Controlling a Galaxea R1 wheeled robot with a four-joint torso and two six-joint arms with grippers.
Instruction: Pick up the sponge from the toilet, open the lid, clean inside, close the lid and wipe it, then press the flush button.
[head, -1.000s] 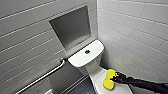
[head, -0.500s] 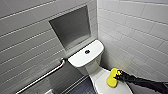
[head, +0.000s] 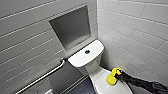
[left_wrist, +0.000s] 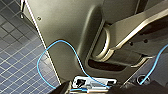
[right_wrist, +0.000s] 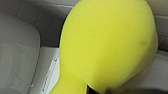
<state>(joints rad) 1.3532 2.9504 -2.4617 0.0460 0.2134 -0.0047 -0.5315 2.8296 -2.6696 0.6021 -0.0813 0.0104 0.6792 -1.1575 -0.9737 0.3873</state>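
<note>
Your right gripper (head: 119, 74) was clamped on the sponge (head: 111, 78), with the fingers closed into its upper end. The rest of the yellow block hung down onto the lid (head: 100, 84). It lay toward the lid's edge, on the side nearest the tiled wall (head: 135, 37), and it looked to be touching the white plastic. The lid itself was down. The flush button (head: 87, 51) sat untouched in the middle of the tank top (head: 79, 59), well apart from the sponge.

In the right wrist view the foam bulged wide and narrowed to a waist where the grip bit in. From that you could judge it soft, light and very compliant. It would squash rather than slip, so a firm pinch across the narrow end suited it and left the broad face free for wiping.

A block this soft would fold under a hard push, so steady, flat pressure would probably serve better than force. The glossy lid looked slick and rigid, and its front rim looked like the likeliest place to hook and lift it.
</note>
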